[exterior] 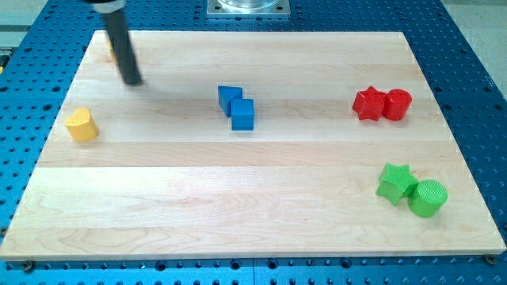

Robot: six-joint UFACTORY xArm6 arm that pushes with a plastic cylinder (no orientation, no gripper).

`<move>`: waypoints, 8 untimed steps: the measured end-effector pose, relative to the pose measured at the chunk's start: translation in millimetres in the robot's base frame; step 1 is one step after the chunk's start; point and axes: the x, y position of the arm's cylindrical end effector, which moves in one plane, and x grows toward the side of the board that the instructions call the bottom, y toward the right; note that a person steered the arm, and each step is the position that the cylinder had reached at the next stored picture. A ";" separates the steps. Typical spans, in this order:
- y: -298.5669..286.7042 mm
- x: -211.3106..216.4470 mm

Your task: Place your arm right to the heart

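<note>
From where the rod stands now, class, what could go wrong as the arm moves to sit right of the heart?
1. My tip sits above and to the right of the yellow heart; coming down too close could nudge it toward the board's left edge.
2. A yellow block is mostly hidden behind the rod; a sideways swing might shove it.
</note>
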 end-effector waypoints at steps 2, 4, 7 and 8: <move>15.2 -65.8; 70.2 -10.4; 26.7 53.1; 46.0 85.9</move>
